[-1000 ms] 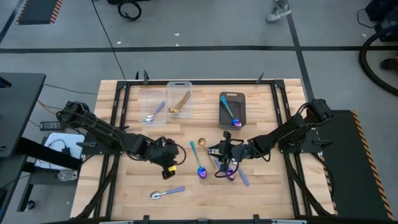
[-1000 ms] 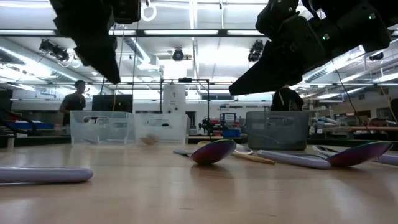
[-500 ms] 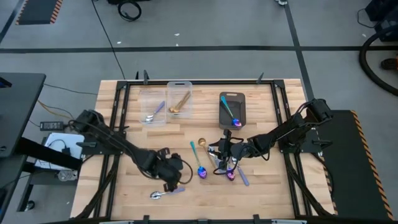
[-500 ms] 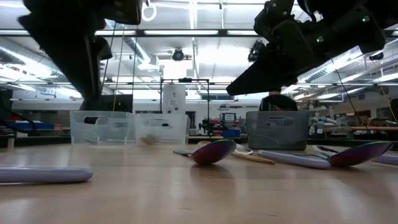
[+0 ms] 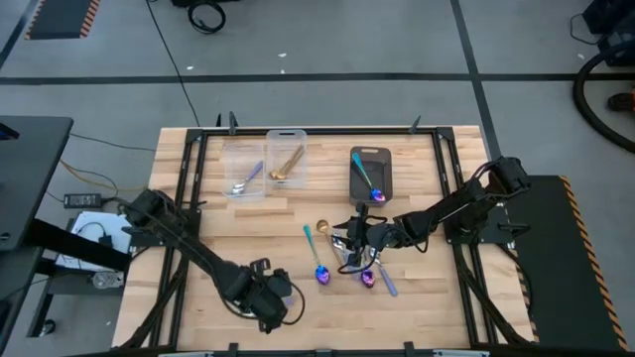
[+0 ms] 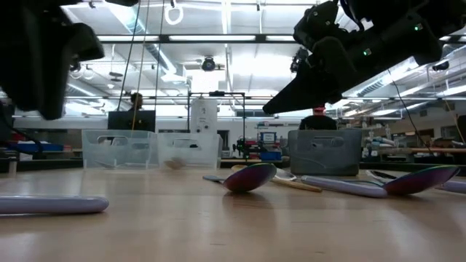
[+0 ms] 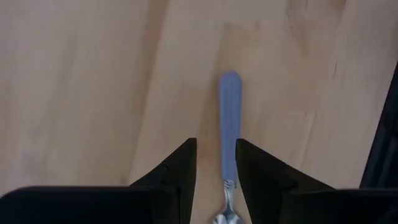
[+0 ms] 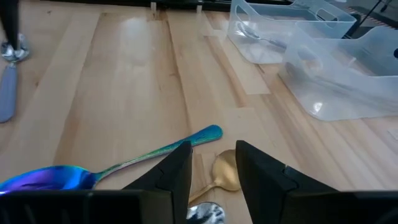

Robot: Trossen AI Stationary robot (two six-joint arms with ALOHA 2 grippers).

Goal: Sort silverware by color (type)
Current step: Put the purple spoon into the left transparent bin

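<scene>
One lavender-handled spoon (image 7: 229,112) lies on the counter (image 5: 208,238) near its front edge, between the parted fingers of my left end effector (image 7: 215,162), so I must descend and clench. My right end effector (image 8: 211,163), released too, hovers over the spoon pile (image 5: 355,260) at centre-right.

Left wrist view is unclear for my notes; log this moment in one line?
left gripper: open over lavender-handled spoon | right gripper: open above gold spoon

Wooden counter (image 5: 228,248) framed by black rails, two clear plastic bins (image 5: 264,164) set side by side near its far edge, dark grey bin (image 5: 370,176) placed beside them
</scene>
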